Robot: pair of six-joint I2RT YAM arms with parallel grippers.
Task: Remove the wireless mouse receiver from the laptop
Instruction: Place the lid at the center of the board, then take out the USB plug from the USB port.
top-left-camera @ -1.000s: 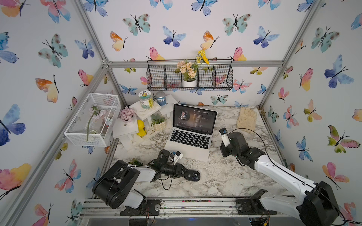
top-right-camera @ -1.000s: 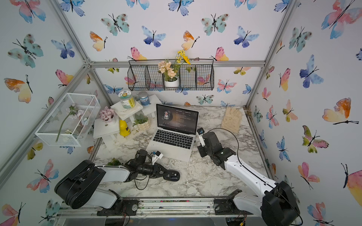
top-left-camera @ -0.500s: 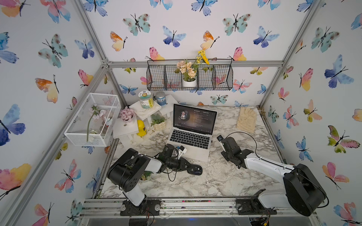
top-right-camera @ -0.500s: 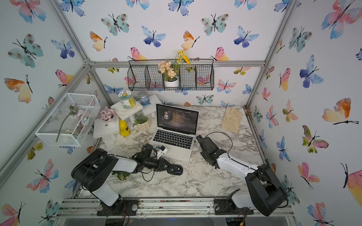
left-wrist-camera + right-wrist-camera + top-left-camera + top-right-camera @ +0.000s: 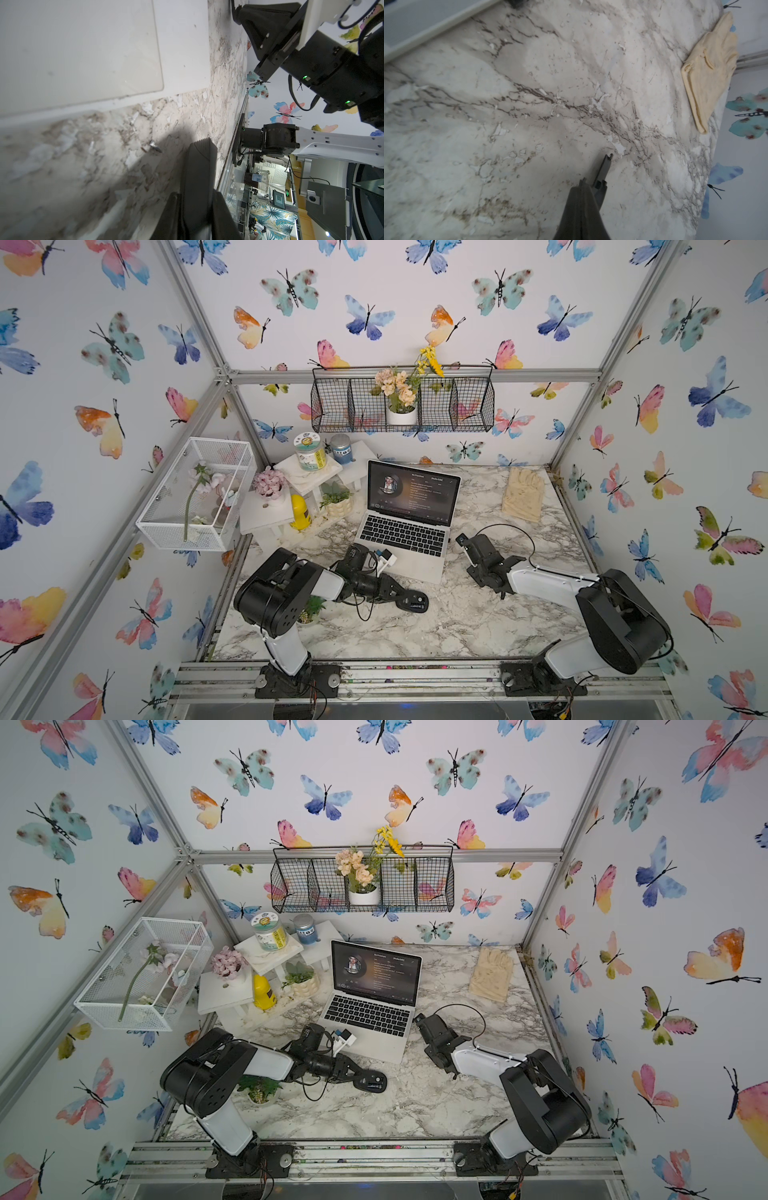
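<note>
Two hands lie low on the marble tabletop (image 5: 457, 626), one on each side of the open laptop (image 5: 409, 568), and we read that split as one hand minding the clutter while the other works the port. Our left hand (image 5: 400, 597) stretches just off the laptop's front edge, rolled onto its side, with its tips reaching the black mouse (image 5: 414, 602). In both top views the tips look to touch the mouse. We can tell that they clasp it, because the left wrist view shows the mouse, ridged end outward, held between both fingers over bare marble. Our right hand (image 5: 609, 156) sits just beside the laptop's edge at keyboard level, placed there, we judge, because the port is on that side. Its fingers (image 5: 602, 170) are drawn almost together, leaving the narrowest slit with nothing visible in it, and they point along the marble rather than at the laptop. The wireless mouse receiver (image 5: 518, 2) is, as best we can tell, the small dark nub against the laptop's side edge, cut off by the frame. It lies ahead of the right hand's tips, off to their laptop side and apart from them. It looks seated in the port, so the pull is not yet made. We judge that the right hand must first turn toward it.
</note>
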